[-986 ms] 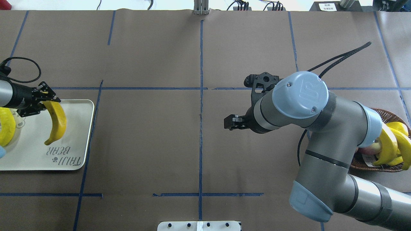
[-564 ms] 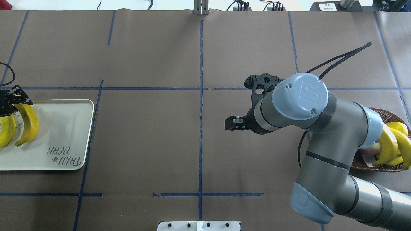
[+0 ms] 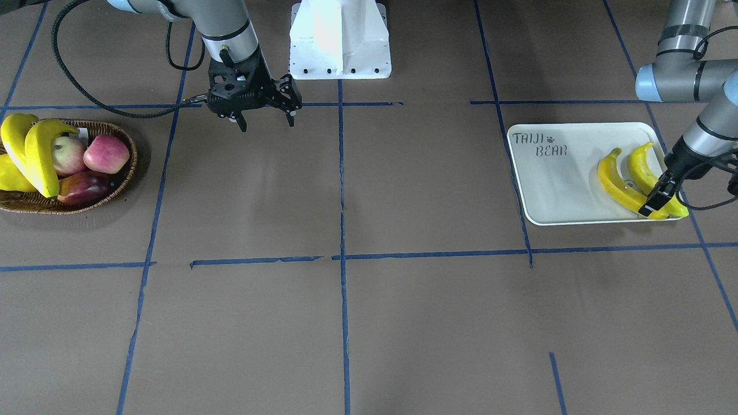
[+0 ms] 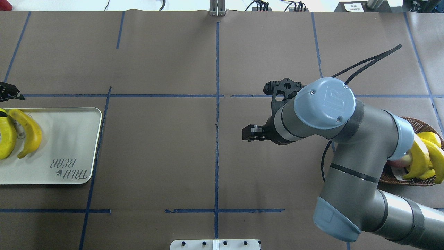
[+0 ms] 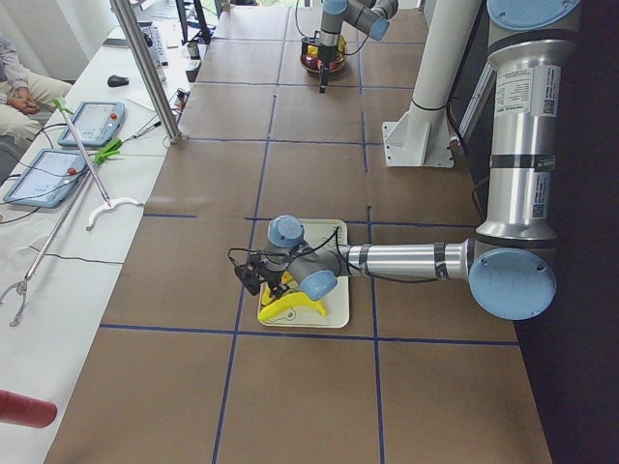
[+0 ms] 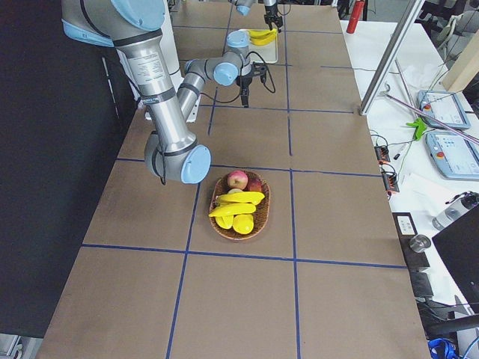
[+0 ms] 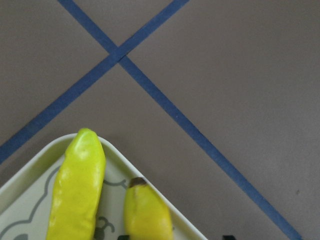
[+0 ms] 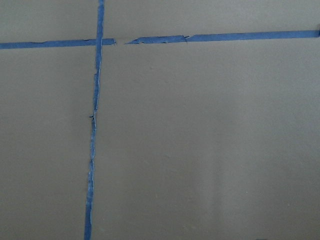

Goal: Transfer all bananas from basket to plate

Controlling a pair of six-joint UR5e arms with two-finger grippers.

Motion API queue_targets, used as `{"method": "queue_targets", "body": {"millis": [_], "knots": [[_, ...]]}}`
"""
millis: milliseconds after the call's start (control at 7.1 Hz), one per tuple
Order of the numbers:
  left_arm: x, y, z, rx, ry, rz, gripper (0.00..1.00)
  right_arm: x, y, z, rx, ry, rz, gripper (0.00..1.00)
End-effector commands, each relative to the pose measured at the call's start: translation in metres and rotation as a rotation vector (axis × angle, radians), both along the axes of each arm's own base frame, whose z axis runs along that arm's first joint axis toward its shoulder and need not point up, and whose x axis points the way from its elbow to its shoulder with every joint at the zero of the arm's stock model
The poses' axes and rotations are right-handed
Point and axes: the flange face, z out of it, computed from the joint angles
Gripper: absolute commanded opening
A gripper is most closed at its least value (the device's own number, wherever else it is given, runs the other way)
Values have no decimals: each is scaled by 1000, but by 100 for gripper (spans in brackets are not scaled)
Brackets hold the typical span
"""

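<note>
Where flat rectangular off-white tray (image 3: pixel 553 184) reads "TAIJI BEAR", two long yellow bananas (image 3: pixel 612 187) lie; left gripper (image 3: pixel 657 200) spread apart at their ends, right gripper (image 3: pixel 267 124) apart over brown table (image 3: pixel 403 317); red apples (image 3: pixel 105 153) crowd more bananas (image 3: pixel 37 153) in round wicker basket (image 3: pixel 34 204).

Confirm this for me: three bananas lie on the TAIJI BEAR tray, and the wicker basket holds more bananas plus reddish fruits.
Wrong on the count: two bananas lie on the TAIJI BEAR tray, side by side, as the exterior front-facing view shows. The rest stands: the wicker basket holds more bananas plus reddish fruits.
</note>
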Motion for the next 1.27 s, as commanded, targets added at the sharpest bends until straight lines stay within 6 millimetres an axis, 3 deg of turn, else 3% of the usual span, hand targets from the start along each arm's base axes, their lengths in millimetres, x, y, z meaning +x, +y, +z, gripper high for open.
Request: {"method": "queue_targets", "body": {"millis": [0,141,282,423,564,705,986,1127], "knots": [[-24,-6,-35,3,126,43,100,19,2,13,16,13,-12,100],[-19,-4,-70,56,174,79,100,33,5,29,61,39,-53,100],[-8,-16,-121,163,209,104,100,57,7,48,97,66,-85,100],[22,-10,-167,229,249,164,100,86,3,76,112,103,-126,100],[43,-1,-177,239,261,205,100,125,1,110,146,152,-180,100],[61,7,-174,234,261,240,100,158,6,134,178,197,-211,100],[77,14,-178,235,272,274,100,200,22,177,222,198,-216,100],[80,16,-179,235,273,282,100,220,37,209,252,154,-208,100]]}}
